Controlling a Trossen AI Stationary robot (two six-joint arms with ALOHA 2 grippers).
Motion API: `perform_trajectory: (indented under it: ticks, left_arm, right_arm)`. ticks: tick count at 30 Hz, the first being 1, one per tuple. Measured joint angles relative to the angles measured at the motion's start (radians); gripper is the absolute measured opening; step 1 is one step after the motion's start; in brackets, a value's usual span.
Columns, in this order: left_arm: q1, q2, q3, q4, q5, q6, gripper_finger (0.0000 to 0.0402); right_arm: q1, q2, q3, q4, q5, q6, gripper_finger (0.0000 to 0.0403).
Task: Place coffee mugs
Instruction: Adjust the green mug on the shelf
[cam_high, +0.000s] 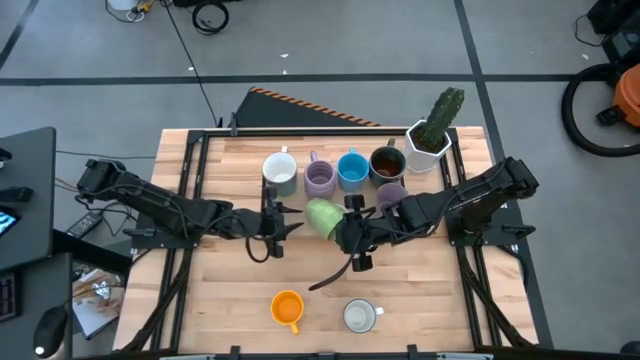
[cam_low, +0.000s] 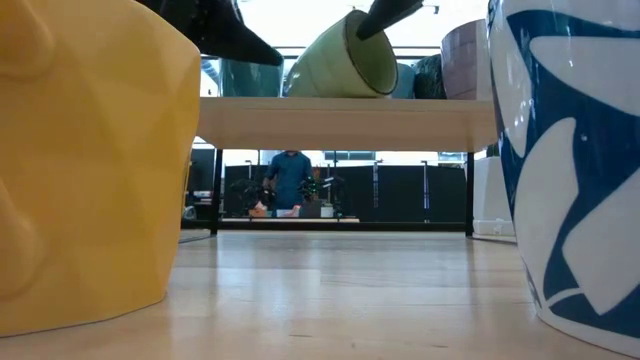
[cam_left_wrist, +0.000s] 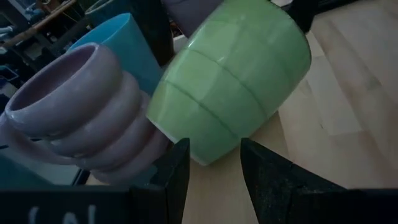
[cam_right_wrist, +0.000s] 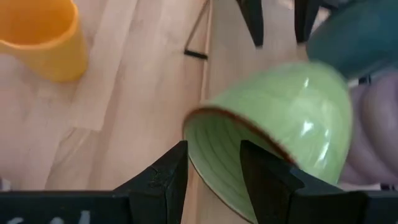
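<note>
Left gripper (cam_high: 283, 222) sits mid-bench on the pale wooden bench (cam_high: 230, 290), fingers parted, holding nothing, pointed at the glossy light-green ribbed mug (cam_high: 323, 217) just beside it. That green mug is tipped on its side, mouth toward the right gripper (cam_high: 352, 232), whose parted fingers sit at the rim; can't tell if they actually touch it. Back row, left to right: white handled mug (cam_high: 280, 173), lavender ribbed mug (cam_high: 319, 179) touching the green one, blue mug (cam_high: 352, 170), dark brown mug (cam_high: 387, 165), second lavender mug (cam_high: 391, 195) partly under the right arm, then white faceted planter with green cactus (cam_high: 431, 138) at the far corner. Front edge: orange handled mug (cam_high: 287, 308) upright, small white mug (cam_high: 360, 316) just right of it.
</note>
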Motion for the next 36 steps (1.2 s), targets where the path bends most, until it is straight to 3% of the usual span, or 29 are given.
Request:
perform_trajectory:
  ticks: [12,18,30,36]
  left_arm:
    - [0.000,0.004,0.000,0.074,0.030,0.023,0.0149]
    - [0.000,0.004,0.000,0.084,0.030,0.023,0.0149]
    - [-0.002,0.004,-0.001,0.087,0.030,-0.015,0.0149]
    - [-0.005,0.004,-0.001,0.086,0.030,-0.039,0.0149]
  right_arm:
    - [0.019,0.000,-0.021,-0.041,0.006,0.058,0.0152]
    - [0.082,0.000,0.015,-0.099,0.083,0.060,0.0152]
    - [0.179,0.000,0.018,-0.067,0.459,-0.277,0.0150]
    - [0.142,0.008,0.003,0.015,0.444,-0.406,0.0152]
